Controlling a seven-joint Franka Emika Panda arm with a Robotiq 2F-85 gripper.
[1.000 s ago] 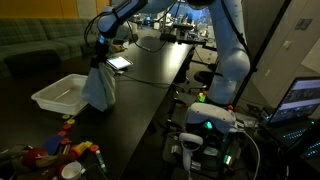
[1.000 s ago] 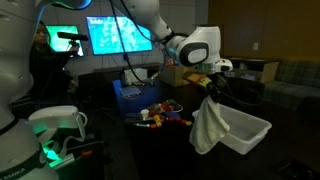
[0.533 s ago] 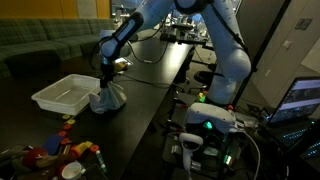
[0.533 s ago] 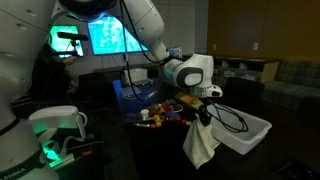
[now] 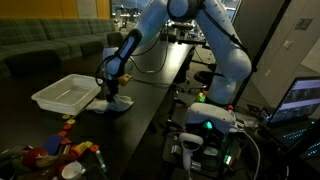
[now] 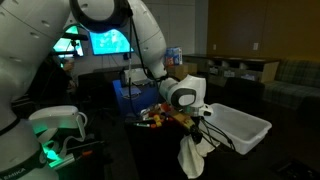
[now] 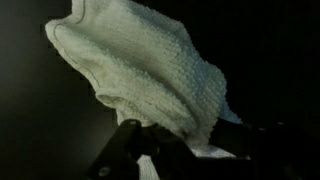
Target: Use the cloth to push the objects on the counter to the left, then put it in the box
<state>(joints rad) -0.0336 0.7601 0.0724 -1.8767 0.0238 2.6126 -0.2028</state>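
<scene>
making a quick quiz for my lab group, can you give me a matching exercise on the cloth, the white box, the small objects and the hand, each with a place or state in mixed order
Column one:
1. cloth
2. box
3. small objects
4. hand

Column two:
a. white, open on top, next to the cloth
b. closed on the top of the cloth, pointing down
c. pale, bunched up under the hand
d. colourful heap on the dark counter

Pairs: 1-c, 2-a, 3-d, 4-b
</scene>
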